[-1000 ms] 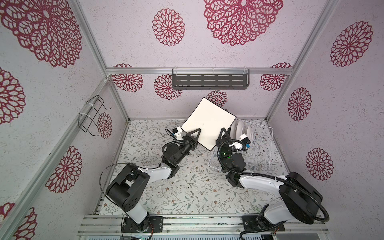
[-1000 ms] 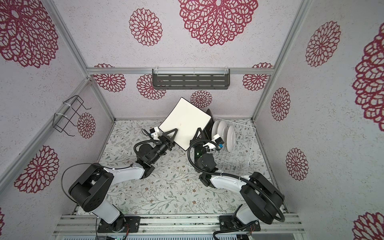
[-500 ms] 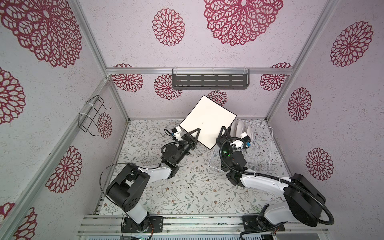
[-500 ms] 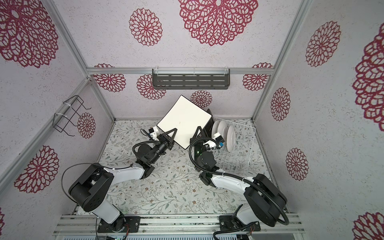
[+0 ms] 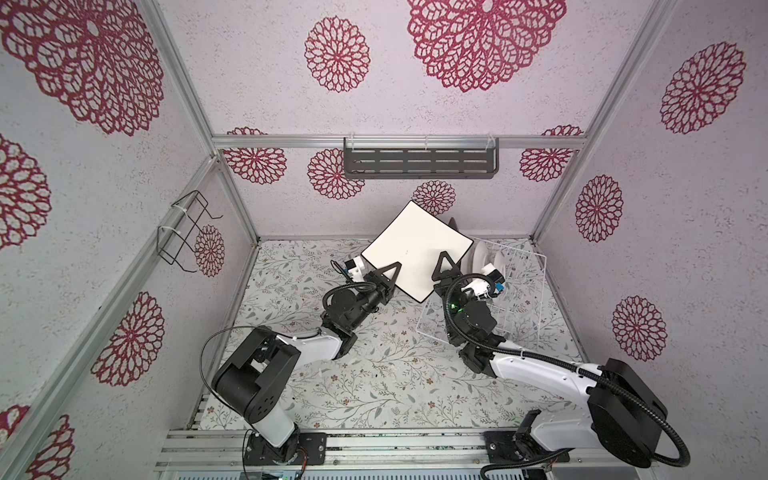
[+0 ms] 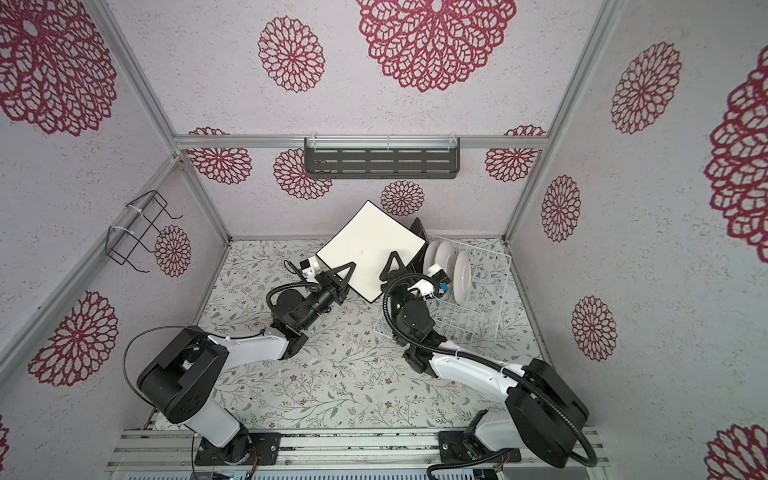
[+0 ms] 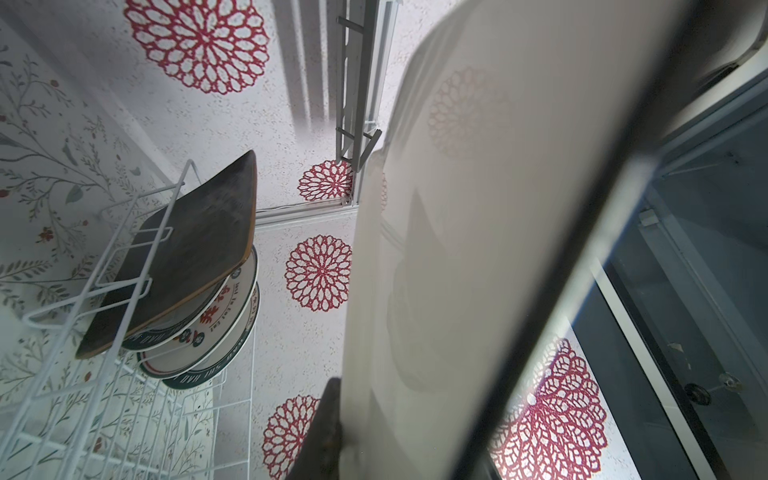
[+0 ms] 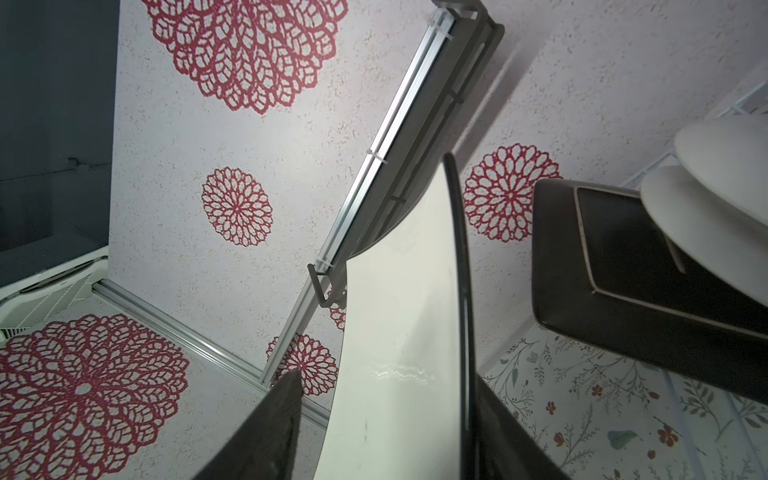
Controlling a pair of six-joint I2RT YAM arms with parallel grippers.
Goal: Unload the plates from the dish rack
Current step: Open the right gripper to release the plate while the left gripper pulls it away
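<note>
Plate: square white plate aloft at frame centre, upper left of the dish rack.
Left gripper: clamped on its lower-left edge.
Right gripper: jaws parted around the lower-right edge (one finger clear).
Advice: back the right out straight, avoiding the racked plates.

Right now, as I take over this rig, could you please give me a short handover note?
Left gripper: shut on the square white plate, held tilted in the air beside the dish rack.
Right gripper: open, jaws astride that plate's edge, not clamping.
Done: that plate is out of the rack.
To do: set it down; black square plate and three round plates stand in the rack.
</note>
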